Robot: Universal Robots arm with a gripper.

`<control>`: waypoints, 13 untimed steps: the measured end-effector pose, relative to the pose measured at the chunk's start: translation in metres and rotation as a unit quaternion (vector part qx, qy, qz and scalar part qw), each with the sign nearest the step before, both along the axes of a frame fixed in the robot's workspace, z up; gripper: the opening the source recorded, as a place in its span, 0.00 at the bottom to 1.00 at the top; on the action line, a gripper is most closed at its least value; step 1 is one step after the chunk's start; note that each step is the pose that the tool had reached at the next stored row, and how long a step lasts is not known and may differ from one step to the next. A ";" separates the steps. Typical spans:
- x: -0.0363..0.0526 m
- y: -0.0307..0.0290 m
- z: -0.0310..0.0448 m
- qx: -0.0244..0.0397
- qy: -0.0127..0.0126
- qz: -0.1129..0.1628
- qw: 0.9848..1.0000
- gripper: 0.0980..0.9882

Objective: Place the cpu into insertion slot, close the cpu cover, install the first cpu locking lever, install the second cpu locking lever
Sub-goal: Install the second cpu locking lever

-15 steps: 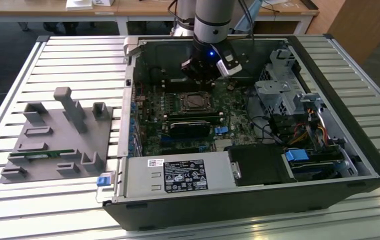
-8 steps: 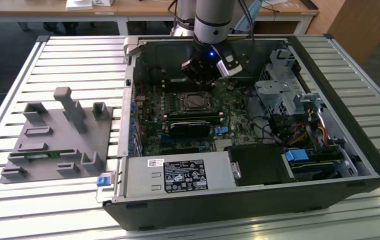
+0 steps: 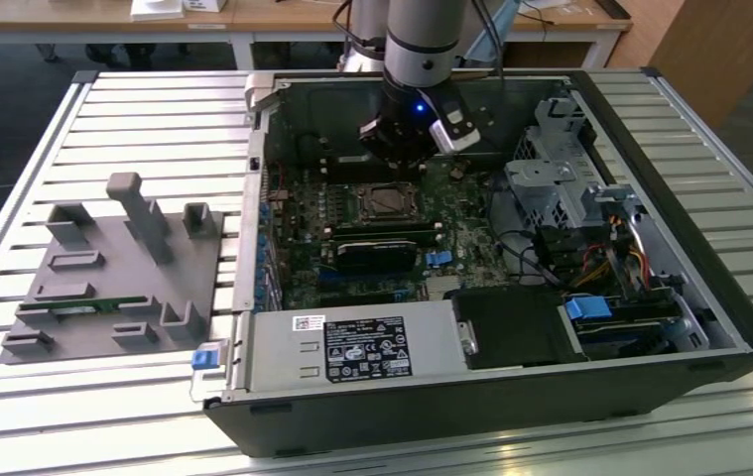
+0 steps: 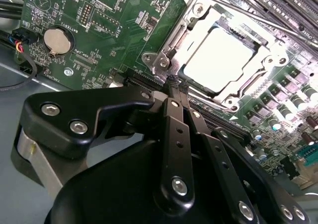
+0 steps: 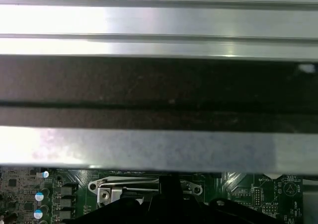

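The cpu [image 4: 223, 55], a pale silver square, lies in the insertion slot [image 3: 383, 203] on the green motherboard. The cpu cover [image 4: 196, 23], a silver metal frame, lies flat around it, and a thin lever rod [image 4: 238, 13] runs along one side of the frame. In the second wrist view my gripper [image 4: 175, 83] has its black fingers [image 4: 176, 134] brought together, with the tips at the edge of the socket frame. Nothing is pinched between them. In the exterior view the gripper [image 3: 410, 149] hangs inside the case just behind the socket.
The open computer case [image 3: 693, 297] lies on a slatted metal table. A power supply [image 3: 349, 347] fills its front and a drive cage [image 3: 562, 178] its right. A grey fixture [image 3: 111, 268] stands on the exterior view's left. A coin battery [image 4: 55, 39] and memory slots [image 4: 288, 0] flank the socket.
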State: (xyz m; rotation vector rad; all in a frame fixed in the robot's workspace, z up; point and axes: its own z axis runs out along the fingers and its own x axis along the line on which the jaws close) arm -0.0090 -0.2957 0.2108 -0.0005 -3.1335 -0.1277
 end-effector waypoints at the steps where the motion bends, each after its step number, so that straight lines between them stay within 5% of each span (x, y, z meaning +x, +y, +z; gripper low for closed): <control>1: 0.0000 -0.0004 0.0001 0.000 0.000 0.000 1.000 0.01; 13: 0.0000 -0.0053 0.0000 0.000 0.000 0.000 1.000 0.01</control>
